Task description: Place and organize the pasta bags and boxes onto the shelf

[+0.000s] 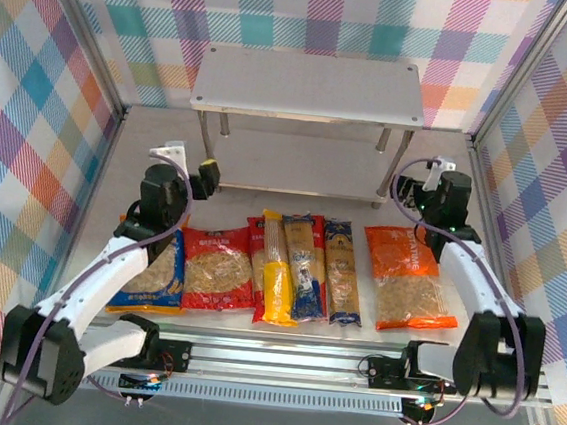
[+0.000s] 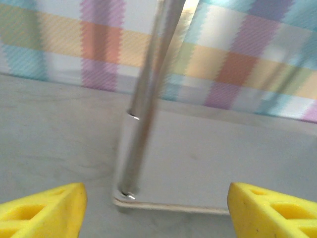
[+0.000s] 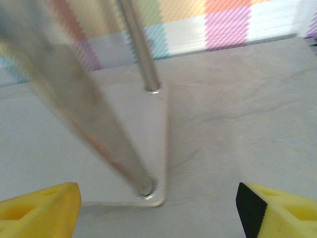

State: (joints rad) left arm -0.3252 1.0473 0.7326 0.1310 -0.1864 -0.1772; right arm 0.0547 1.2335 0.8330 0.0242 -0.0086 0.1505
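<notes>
- At 12 o'clock on the table (image 1: 156,125), the shelf (image 1: 311,85) stands w/ both grey boards bare; no pasta is on it yet
- At 6 o'clock of the shelf, every pack lies flat in one row just ahead of the arm bases, prob laid out so either arm can reach it
- Row from 9 to 3 o'clock: blue-and-orange bag (image 1: 157,279), partly under the left arm; red bag (image 1: 217,271); the long spaghetti packs (image 1: 298,266), edges touching or overlapping; orange bag (image 1: 408,280), a bit apart
- Bags are wide and pillowy w/ clear windows showing short pasta; the long packs are narrow: red, yellow, clear-fronted w/ dark blue ends
- left gripper (image 2: 156,213) faces the shelf's front leg (image 2: 143,124) at the 7 o'clock corner; its yellow fingers (image 2: 44,210) are spread wide, nothing btw them
- right gripper (image 3: 158,213) faces the 5 o'clock corner leg (image 3: 99,129), also spread and empty
- Both sit toward the shelf, off the row, so no pick looks begun
</notes>
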